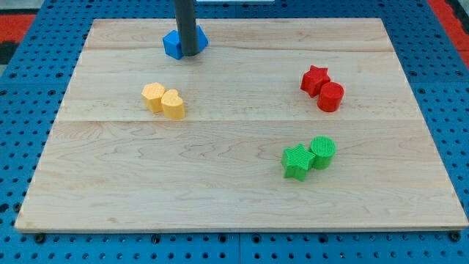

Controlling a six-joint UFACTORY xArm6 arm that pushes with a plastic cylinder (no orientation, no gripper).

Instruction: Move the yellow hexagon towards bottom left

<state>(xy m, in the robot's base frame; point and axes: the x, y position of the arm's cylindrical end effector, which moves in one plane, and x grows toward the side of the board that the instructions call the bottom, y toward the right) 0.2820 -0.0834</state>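
The yellow hexagon (153, 96) lies left of the board's middle, touching a yellow heart-shaped block (174, 104) on its right. My tip (189, 53) stands near the view's top, in front of a blue block (175, 43) and partly hiding it. The tip is well above and slightly right of the yellow hexagon, apart from it.
A red star (315, 79) touches a red cylinder (330, 96) at the right. A green star (297, 161) touches a green cylinder (322, 152) lower right. The wooden board (146, 198) lies on a blue pegboard (22, 110).
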